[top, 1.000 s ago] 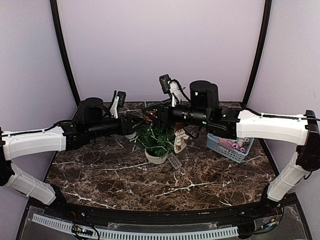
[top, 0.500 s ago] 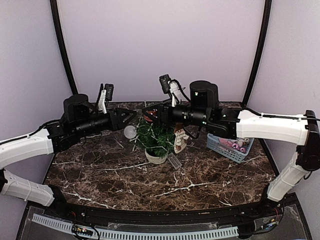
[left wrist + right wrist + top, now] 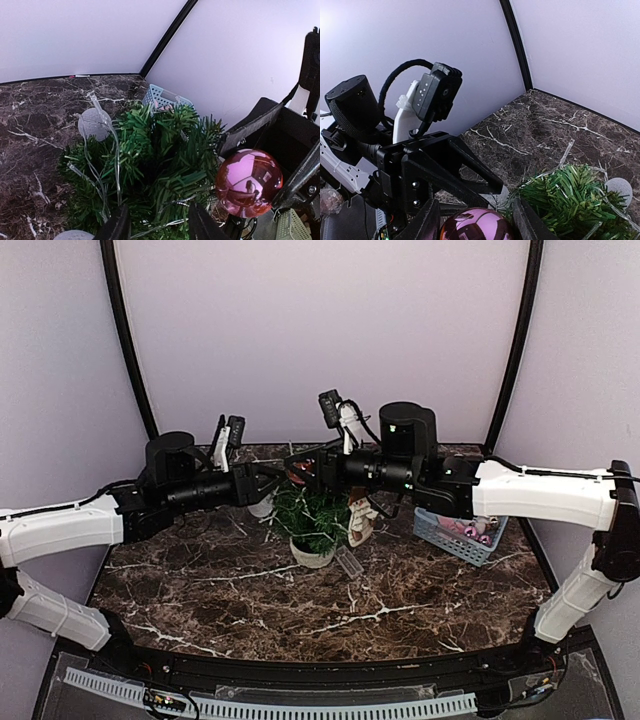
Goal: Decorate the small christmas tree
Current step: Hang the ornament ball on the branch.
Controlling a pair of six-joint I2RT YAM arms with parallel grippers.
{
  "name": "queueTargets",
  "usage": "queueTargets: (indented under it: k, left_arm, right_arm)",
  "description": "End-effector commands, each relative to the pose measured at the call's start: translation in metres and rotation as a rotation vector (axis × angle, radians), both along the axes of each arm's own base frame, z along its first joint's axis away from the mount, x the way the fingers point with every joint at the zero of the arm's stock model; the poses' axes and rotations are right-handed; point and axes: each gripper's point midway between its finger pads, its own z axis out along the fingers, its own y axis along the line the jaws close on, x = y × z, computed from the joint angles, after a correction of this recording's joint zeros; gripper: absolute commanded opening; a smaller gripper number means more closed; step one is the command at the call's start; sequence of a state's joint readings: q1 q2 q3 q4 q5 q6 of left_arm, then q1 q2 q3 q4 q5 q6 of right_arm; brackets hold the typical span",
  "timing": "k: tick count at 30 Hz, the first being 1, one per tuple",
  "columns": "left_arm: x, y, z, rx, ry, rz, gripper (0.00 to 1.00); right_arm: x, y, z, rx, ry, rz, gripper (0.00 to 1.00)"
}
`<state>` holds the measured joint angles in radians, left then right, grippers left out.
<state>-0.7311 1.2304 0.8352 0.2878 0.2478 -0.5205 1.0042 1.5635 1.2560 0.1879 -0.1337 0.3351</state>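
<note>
The small christmas tree point(image 3: 316, 516) stands mid-table in a pale pot point(image 3: 312, 552), strung with a clear light wire and frosted white balls point(image 3: 93, 124). My right gripper point(image 3: 298, 470) hovers at the tree's top left, shut on a shiny pink bauble point(image 3: 477, 226) that also shows in the left wrist view point(image 3: 248, 182). From the left, my left gripper point(image 3: 160, 227) is held in the air beside the tree's top. Its jaws stand apart, with nothing between them. Its black fingers point(image 3: 470, 172) lie just behind the bauble.
A blue basket point(image 3: 458, 530) with more ornaments sits right of the tree, under the right arm. A pale figure ornament point(image 3: 360, 520) hangs on the tree's right side. A clear plastic piece point(image 3: 348, 562) lies by the pot. Walls close in behind.
The left arm pulled back to the left, baring a white ball, then came back in to the tree with its jaws a little narrower. The right arm and bauble have not moved.
</note>
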Motion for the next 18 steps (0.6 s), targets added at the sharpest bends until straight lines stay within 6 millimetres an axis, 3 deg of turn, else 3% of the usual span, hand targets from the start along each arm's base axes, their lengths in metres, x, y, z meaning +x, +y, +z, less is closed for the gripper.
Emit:
queueTargets:
  k: [1, 7, 18]
  left_arm:
    - [0.0022, -0.0069, 0.0268, -0.074, -0.044, -0.022, 0.39]
    - [0.0019, -0.0089, 0.0335, -0.112, -0.053, -0.030, 0.35]
    - [0.0016, -0.0137, 0.0260, -0.118, -0.026, -0.050, 0.24]
  right_arm:
    - [0.0026, -0.0031, 0.0150, 0.050, -0.024, -0.012, 0.42]
    - [0.0030, -0.0033, 0.0154, 0.048, -0.027, -0.013, 0.42]
    - [0.0027, -0.0026, 0.0140, 0.043, -0.025, -0.011, 0.42]
